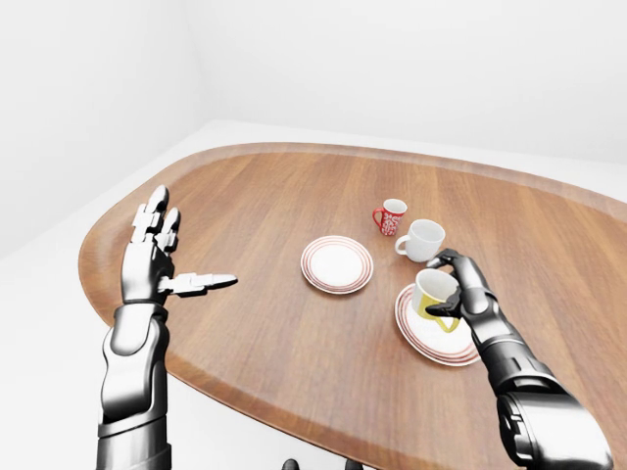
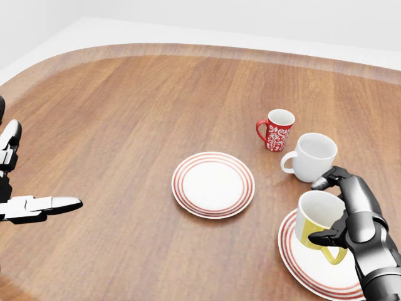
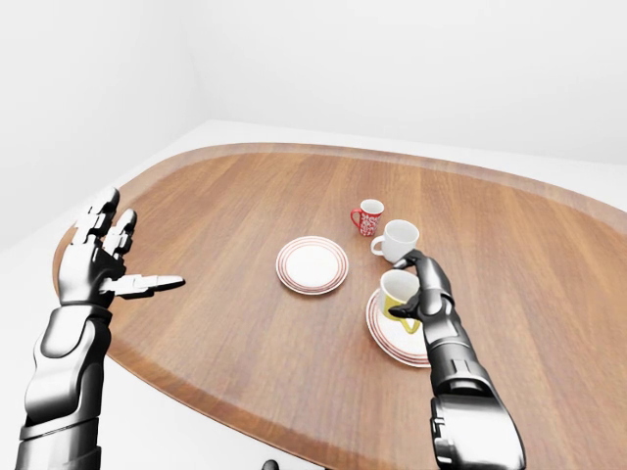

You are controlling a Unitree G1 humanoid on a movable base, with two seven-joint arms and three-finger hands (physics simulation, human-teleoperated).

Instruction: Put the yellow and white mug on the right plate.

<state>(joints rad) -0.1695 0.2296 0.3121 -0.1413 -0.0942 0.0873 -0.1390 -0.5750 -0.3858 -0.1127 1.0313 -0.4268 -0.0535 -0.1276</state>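
Nearest, low in the head view at right: right hand point(image 2: 351, 216), fingers curled round the yellow and white mug point(image 2: 318, 221), thumb under near the yellow handle, index finger hooked over the far rim. Mug upright, white inside, yellow on the lower body, held over the right plate point(image 2: 307, 266); whether its base touches the plate or hangs just above, cannot tell. Right plate white with red rings, partly cut by the bottom edge of the head view.

At far left of the head view: left hand point(image 1: 157, 262), holding nothing, fingers spread upward and thumb stretched out level toward the right, over the edge of the wooden table point(image 2: 125, 125), well apart from all crockery.

Mid table: left plate point(image 2: 213, 184), same red-ringed pattern, bare, lying flat to the left of the right plate.

Farther up: plain white mug point(image 2: 312, 157), upright, handle to the left, just beyond the held mug. Beyond that, red patterned mug point(image 2: 276, 130), upright, handle to the left, close beside the white one but apart.
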